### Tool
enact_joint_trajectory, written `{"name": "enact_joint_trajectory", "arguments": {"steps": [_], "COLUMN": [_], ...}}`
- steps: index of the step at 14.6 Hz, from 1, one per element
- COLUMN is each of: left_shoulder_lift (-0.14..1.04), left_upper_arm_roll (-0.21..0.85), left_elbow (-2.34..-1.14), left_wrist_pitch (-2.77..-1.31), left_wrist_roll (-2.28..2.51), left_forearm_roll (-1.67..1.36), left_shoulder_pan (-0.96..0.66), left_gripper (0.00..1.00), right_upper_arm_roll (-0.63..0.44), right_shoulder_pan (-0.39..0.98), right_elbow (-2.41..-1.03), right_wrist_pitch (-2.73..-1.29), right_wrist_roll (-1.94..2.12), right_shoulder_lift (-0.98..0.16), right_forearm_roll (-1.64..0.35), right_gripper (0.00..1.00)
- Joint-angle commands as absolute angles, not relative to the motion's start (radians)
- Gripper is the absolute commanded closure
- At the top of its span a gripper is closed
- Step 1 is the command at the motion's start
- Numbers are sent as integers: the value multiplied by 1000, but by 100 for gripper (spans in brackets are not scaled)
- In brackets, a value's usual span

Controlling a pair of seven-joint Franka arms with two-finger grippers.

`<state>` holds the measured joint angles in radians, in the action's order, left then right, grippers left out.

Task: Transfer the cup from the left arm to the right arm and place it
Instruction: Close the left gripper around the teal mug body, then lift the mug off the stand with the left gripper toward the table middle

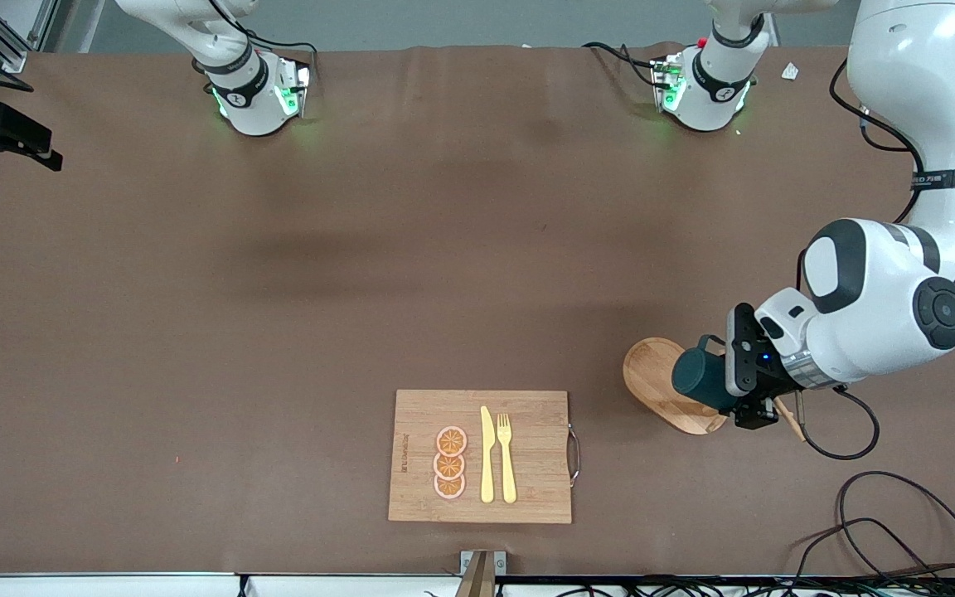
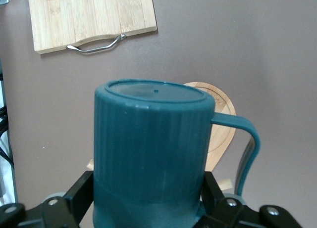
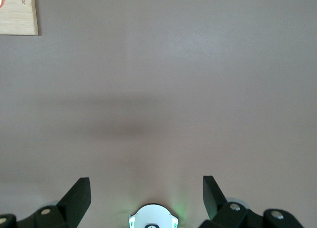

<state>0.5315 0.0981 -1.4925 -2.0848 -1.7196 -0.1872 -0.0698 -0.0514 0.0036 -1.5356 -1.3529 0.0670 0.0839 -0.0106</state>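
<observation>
Cup, dark teal, ribbed, lower right of the front view, lying sideways over the wooden peg rack, base turned toward the cutting board. Left gripper clenched on the cup; in the left wrist view, fingers pressed against both ribbed sides, loop handle jutting out beside them. Right gripper released, fingers spread wide over the bare brown table, waiting. Knife, fork and orange slices on the board.
</observation>
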Motion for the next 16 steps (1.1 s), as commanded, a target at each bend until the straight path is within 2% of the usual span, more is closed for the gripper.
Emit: {"name": "enact_joint_trajectory", "arguments": {"steps": [1, 16], "left_shoulder_lift": [541, 476], "left_upper_arm_roll": [100, 138], "left_elbow": [-1476, -1453], "left_wrist_pitch": [-2089, -2026], "left_wrist_roll": [-1763, -1666], "left_forearm_roll": [-207, -201], "left_shoulder_pan": [-67, -98], "left_gripper": [45, 44], "right_upper_arm_roll": [-43, -44], "right_shoulder_pan": [-11, -11], "right_elbow": [-1542, -1542], "right_wrist_pitch": [-1350, -1350], "right_wrist_roll": [78, 78], "right_shoulder_lift": [89, 89], "right_forearm_roll": [0, 0], "right_gripper": [0, 0]}}
